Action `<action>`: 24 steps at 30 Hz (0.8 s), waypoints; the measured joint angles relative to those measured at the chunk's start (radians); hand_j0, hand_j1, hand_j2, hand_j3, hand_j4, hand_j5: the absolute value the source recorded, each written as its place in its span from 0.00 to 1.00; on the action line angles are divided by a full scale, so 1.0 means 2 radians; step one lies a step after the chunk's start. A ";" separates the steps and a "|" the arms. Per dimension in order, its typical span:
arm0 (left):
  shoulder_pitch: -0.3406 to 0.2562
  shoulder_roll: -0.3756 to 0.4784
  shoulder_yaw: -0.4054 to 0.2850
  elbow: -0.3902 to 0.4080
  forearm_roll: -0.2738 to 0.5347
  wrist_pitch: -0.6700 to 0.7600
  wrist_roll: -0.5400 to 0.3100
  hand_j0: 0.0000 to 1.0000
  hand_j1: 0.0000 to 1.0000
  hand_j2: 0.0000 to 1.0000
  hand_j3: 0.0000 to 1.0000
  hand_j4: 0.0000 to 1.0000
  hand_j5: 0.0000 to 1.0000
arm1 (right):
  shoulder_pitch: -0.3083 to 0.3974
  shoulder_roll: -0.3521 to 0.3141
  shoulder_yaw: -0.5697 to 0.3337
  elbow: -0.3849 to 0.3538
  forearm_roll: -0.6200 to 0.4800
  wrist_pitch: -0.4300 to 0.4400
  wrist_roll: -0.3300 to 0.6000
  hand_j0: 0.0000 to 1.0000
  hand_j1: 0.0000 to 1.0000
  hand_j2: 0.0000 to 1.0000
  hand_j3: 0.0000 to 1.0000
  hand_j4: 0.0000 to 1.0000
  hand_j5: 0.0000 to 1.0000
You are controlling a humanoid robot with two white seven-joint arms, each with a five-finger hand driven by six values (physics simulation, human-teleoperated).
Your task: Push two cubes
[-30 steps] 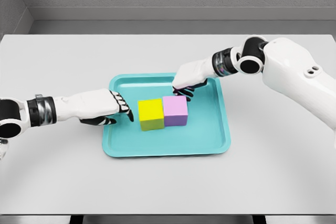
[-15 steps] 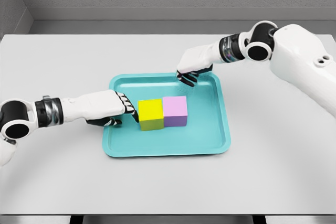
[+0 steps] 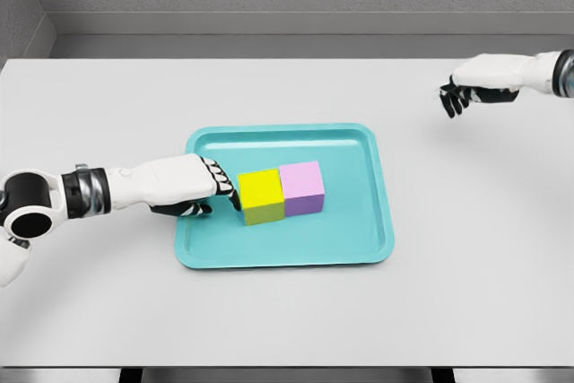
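Note:
A yellow cube (image 3: 261,195) and a pink cube (image 3: 302,187) sit side by side, touching, in the middle of a teal tray (image 3: 359,248). My left hand (image 3: 212,187) lies flat over the tray's left part, its fingertips (image 3: 230,193) against the yellow cube's left face; the fingers are relaxed and hold nothing. My right hand (image 3: 459,96) hangs over the table at the far right, well away from the tray, fingers loosely bent downward with nothing in them.
The tray lies in the middle of a white table (image 3: 108,105). A grey wall runs along the table's far edge. Bare table surface surrounds the tray on every side.
My right hand has pulled away from the tray's back rim to the far right. The left hand has pressed right, and both cubes have shifted slightly rightward.

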 measured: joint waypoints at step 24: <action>0.044 0.098 0.155 -0.024 0.104 0.000 0.000 1.00 1.00 1.00 1.00 1.00 1.00 | 0.025 -0.034 0.003 -0.066 -0.015 0.000 0.000 1.00 1.00 1.00 1.00 1.00 1.00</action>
